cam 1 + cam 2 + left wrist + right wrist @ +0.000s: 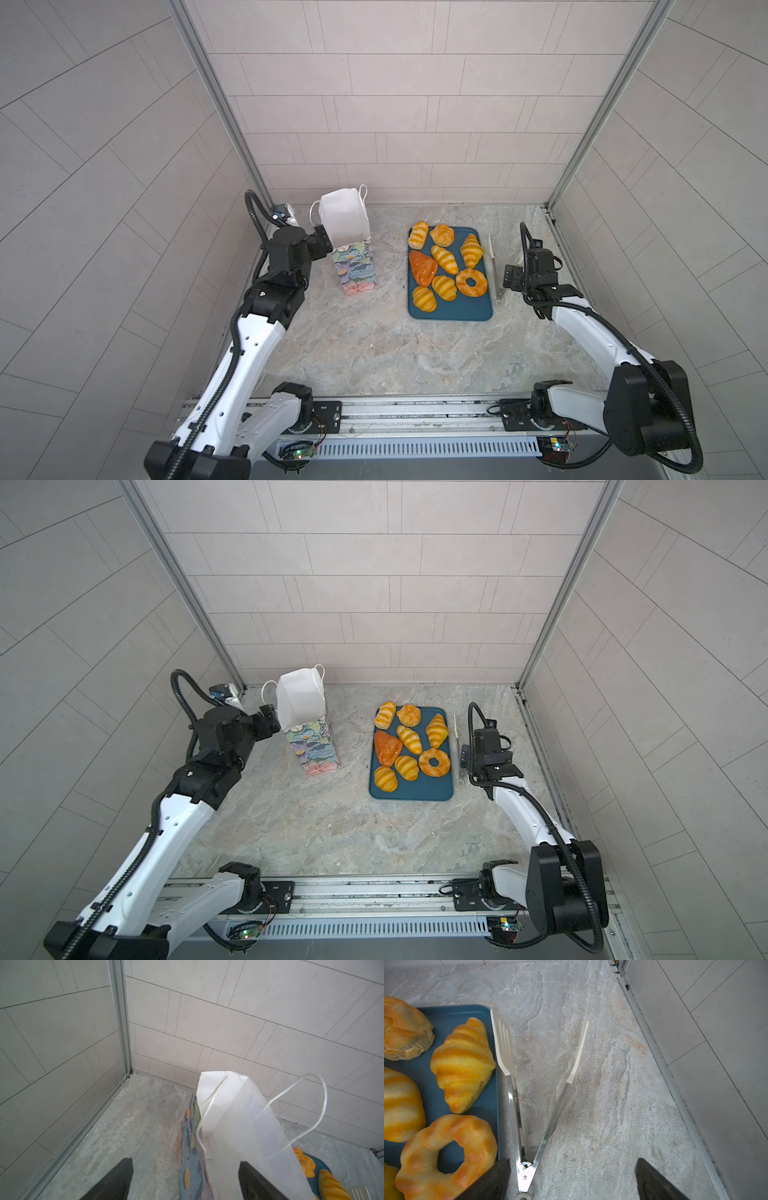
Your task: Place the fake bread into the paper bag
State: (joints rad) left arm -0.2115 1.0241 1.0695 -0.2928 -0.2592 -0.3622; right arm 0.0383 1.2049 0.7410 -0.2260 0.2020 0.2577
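Marble tabletop point(374, 353), tiled enclosure: bread not yet bagged

Paper bag point(357, 266) stands upright at rear left, mouth open, white lining showing. Left gripper point(186, 1161) is at its rim, jaws wide, straddling the near wall; nothing clamped. Fake bread point(444, 258): all eight pieces lie on teal tray point(457, 311), well apart from the bag, to its right in both top views. Right gripper point(573, 1160) hovers over tongs point(513, 1093) hinge, just beside tray; jaws wide, empty.
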